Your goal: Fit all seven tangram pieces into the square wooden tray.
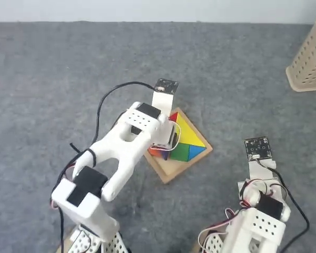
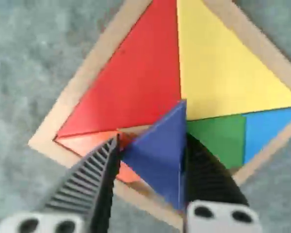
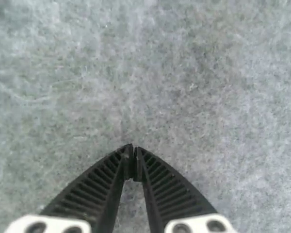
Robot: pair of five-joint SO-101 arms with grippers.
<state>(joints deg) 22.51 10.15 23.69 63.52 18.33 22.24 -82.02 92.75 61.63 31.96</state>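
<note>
**High view.** We note the square wooden tray (image 1: 166, 177) lying cornerwise on the grey mat (image 1: 52, 79). The left arm (image 1: 121, 153) leans over the tray, and its wrist covers the tray's far-left part. The right arm (image 1: 260, 211) stands well apart from the tray, off its right corner. A pale perforated container (image 1: 308, 58) sits far from the tray at the mat's edge.

**Left wrist view.** The left gripper (image 2: 150, 143) is opening around a dark blue triangle (image 2: 157, 155), one finger on each side of it. The piece is tilted over the tray, above an unfilled strip of tray floor between the orange piece (image 2: 85, 143) and the green piece (image 2: 218, 138). We cannot tell whether it touches the tray floor. Flat inside the tray lie:
- the large red triangle (image 2: 136, 82)
- the large yellow triangle (image 2: 218, 68), edge to edge with the red one
- the green piece
- a light blue piece (image 2: 266, 128) just beside the green
- the orange piece, along the red triangle's edge

**Right wrist view.** The right gripper (image 3: 133, 150) has its fingertips pressed together with nothing between them. It hangs over bare mat, away from the tray.
</note>
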